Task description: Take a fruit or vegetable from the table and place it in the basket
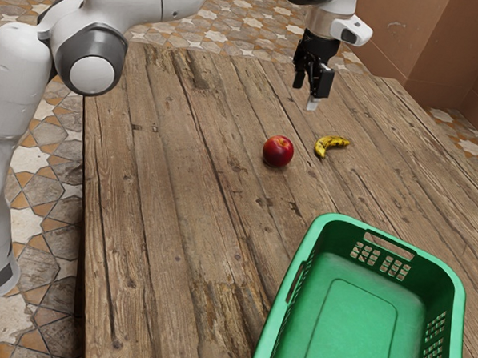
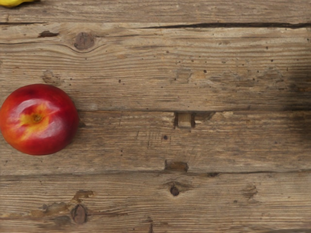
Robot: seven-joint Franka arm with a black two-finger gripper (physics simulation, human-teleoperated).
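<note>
Weathered brown wooden planks are stretching above a patterned tile floor as we are holding our black two-finger gripper over the tabletop, its fingers standing apart. We are viewing a round red-and-yellow fruit lying near a curved, dark-spotted yellow banana, both resting on the wood outside an open green plastic basket.

Red blushed with yellow marks the fruit; the basket is green.
</note>
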